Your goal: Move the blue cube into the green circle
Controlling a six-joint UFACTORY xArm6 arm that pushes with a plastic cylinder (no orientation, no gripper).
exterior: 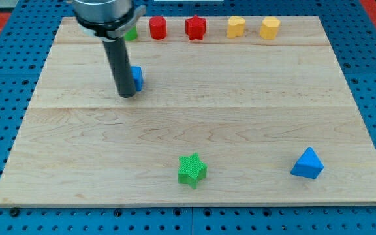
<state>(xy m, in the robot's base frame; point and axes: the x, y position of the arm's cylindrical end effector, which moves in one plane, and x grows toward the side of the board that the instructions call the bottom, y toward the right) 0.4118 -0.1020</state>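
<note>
Camera view: blue cube short of green circle

Item: blue cube (137,78), upper left of tabletop (240,130), touching the right side of my tip (126,95). Green circle (131,34) near, toward the view's top, mostly hidden behind the rod. Cube and circle apart; task judged unfinished, short push upward remaining. Jaws: none fitted, rod only. Containers: none. Others: red cylinder (158,28), red star (195,27), green star (192,170), blue triangle (307,163).
</note>
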